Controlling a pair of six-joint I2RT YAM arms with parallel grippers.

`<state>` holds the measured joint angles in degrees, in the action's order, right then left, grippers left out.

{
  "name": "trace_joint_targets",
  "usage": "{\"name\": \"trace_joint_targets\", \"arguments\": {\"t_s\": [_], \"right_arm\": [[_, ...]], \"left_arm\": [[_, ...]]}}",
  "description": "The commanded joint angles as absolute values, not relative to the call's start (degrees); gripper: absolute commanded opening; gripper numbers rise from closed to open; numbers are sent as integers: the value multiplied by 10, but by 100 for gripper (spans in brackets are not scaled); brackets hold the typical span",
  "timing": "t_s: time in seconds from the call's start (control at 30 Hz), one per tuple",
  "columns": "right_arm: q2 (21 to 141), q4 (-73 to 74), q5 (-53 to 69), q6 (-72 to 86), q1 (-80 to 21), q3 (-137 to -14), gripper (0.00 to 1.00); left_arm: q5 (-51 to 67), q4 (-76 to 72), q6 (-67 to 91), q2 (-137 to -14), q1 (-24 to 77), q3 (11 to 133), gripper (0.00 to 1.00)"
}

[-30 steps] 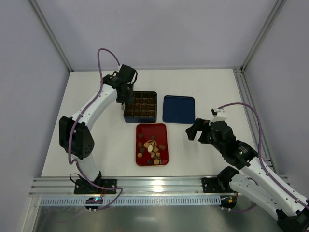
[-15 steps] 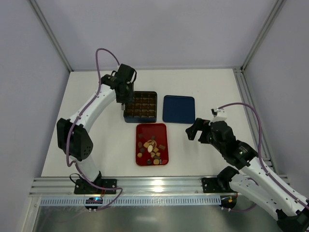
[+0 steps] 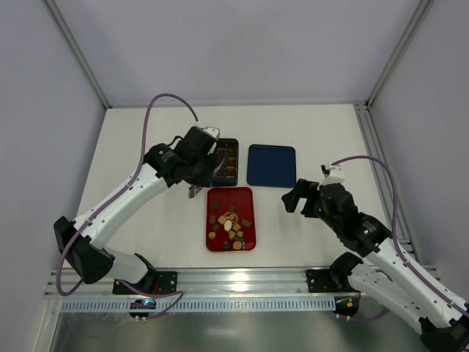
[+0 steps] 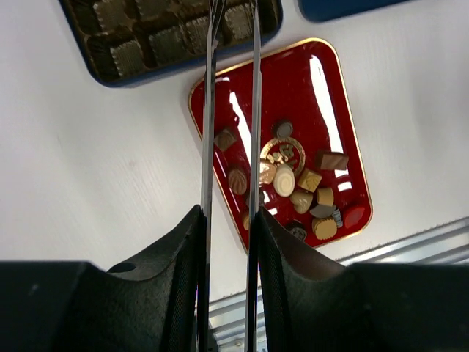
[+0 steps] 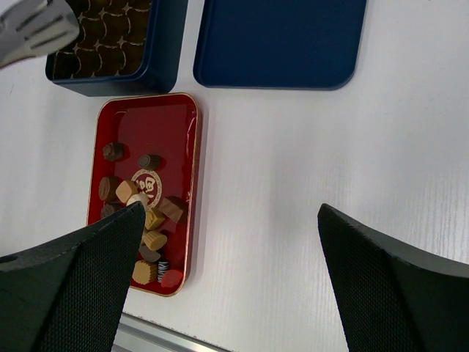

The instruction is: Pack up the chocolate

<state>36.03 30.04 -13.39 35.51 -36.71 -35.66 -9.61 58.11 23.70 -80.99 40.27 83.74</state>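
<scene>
Several chocolate pieces [image 3: 229, 224], dark brown, tan and cream, lie in the near half of a flat red tray [image 3: 239, 196]. They also show in the left wrist view [image 4: 293, 183] and the right wrist view [image 5: 139, 213]. The dark gridded box [image 3: 227, 161] stands just beyond the tray, partly hidden by my left arm. My left gripper [image 3: 196, 191] hovers by the tray's far left corner. Its thin metal blades [image 4: 232, 22] stand slightly apart with nothing between them. My right gripper [image 3: 293, 198] is wide open and empty [image 5: 231, 209], over bare table to the right of the tray.
A flat blue lid [image 3: 271, 165] lies to the right of the box and also shows in the right wrist view [image 5: 282, 40]. The aluminium rail [image 3: 234, 282] runs along the near table edge. Frame posts and walls bound the table.
My left gripper has swung from over the box's far left corner toward me, to the tray's far left corner. The right arm has not moved.
</scene>
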Motion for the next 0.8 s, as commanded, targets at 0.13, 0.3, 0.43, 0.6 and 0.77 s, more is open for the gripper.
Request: {"name": "trace_joint_targets", "arguments": {"t_s": [0.13, 0.3, 0.43, 0.6, 0.77], "right_arm": [[352, 297, -151, 364, -369, -358, 100], [345, 297, -154, 367, -369, -349, 100], [338, 296, -153, 373, -369, -340, 100], [330, 304, -156, 373, -369, -338, 100], [323, 308, -158, 373, -369, -337, 100]], "left_arm": [[-111, 584, 286, -746, 495, 765, 34], [-111, 577, 303, -741, 536, 729, 34], [-118, 571, 308, -753, 555, 712, 35], [-129, 561, 316, -766, 572, 701, 37], [-131, 555, 317, -779, 579, 694, 38]]}}
